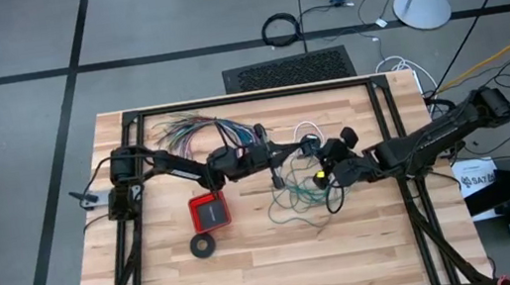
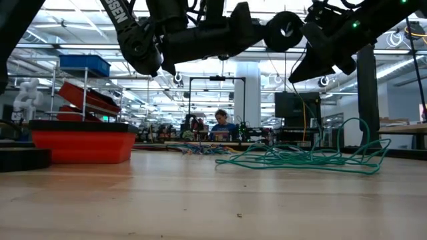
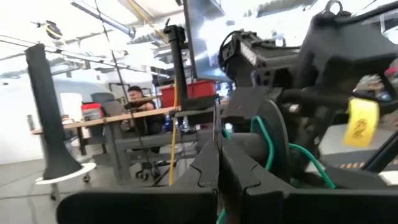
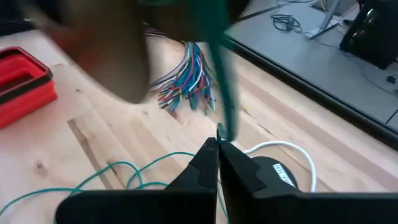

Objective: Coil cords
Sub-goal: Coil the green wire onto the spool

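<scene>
Two dark robot arms reach toward each other over the middle of a wooden surface (image 1: 252, 263). The left hand (image 1: 283, 166) and the right hand (image 1: 325, 175) meet close together, raised above the wood. Both are pinched fully closed.

From the right wrist view, a teal-green wire (image 4: 221, 93) rises straight out of the right hand's closed tips, so that hand appears to be holding a strand. From the left wrist view, green wire (image 3: 264, 140) loops around parts of the other arm just ahead of the left hand; whether the left hand itself grips any wire cannot be told.

Most of the green wire (image 1: 293, 202) lies below and just in front of the two hands as a loose, flat tangle, sprawling slightly more under the right hand. It has no clear long axis. The low view shows it (image 2: 307, 159) heaped low with a few loops standing up.

A thin white cord (image 1: 305, 127) curves on the far side of the hands, near both. The right hand seems the nearer one to the tangle.
</scene>
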You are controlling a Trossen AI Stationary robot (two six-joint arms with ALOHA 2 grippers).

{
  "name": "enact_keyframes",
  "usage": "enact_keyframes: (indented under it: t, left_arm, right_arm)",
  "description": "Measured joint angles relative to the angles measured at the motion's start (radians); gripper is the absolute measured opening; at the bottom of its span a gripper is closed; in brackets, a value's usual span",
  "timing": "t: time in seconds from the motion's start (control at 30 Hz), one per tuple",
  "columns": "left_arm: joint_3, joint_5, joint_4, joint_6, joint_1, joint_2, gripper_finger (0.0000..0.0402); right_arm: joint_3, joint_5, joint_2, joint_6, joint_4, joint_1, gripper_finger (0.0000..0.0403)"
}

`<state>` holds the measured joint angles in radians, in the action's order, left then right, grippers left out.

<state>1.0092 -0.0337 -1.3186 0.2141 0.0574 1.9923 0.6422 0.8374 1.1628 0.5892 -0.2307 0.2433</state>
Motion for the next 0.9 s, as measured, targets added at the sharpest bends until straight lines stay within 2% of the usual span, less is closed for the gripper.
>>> enact_keyframes:
  t: [0.3,0.53,0.9]
  left_arm:
    - [0.000,-0.019,0.004,-0.003,0.015,0.000,0.0000]
    - [0.000,0.009,-0.083,-0.148,0.038,0.000,0.0000]
    - [0.001,0.045,-0.122,-0.272,0.055,-0.001,0.0000]
  right_arm:
    - [0.000,-0.006,-0.005,-0.001,-0.037,0.008,0.0000]
    - [0.000,-0.001,-0.004,0.001,-0.045,0.008,0.0000]
    - [0.000,0.003,0.001,-0.029,0.021,-0.009,0.0000]
